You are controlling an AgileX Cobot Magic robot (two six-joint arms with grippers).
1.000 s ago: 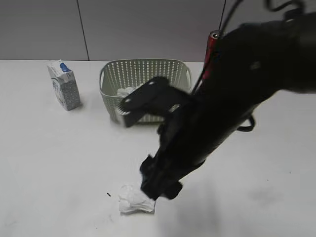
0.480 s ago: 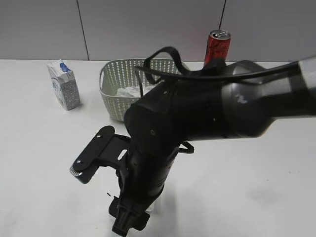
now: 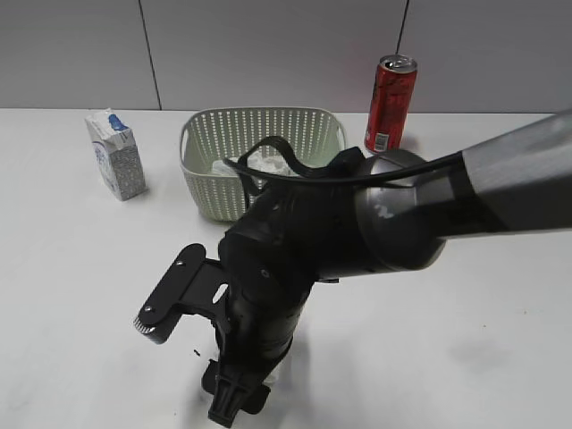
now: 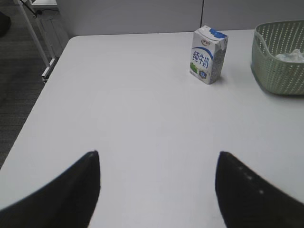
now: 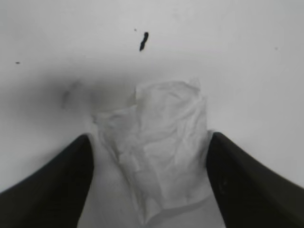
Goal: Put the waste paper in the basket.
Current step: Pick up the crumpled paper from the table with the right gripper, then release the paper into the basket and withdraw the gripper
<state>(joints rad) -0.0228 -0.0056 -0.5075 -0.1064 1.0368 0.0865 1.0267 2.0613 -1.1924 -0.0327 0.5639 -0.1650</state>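
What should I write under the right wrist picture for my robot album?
Open right gripper straddles a crumpled waste paper wad on the white table.

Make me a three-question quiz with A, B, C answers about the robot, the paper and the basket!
1. Where is the red can?
A. inside the basket
B. right of the basket
C. beside the carton

2. What colour is the basket?
A. pale green
B. blue
C. black

3. The right gripper is
A. shut on the can
B. inside the basket
C. open around the waste paper

B: the can stands past the basket's right end.
A: its walls are pale green.
C: fingers flank the wad.
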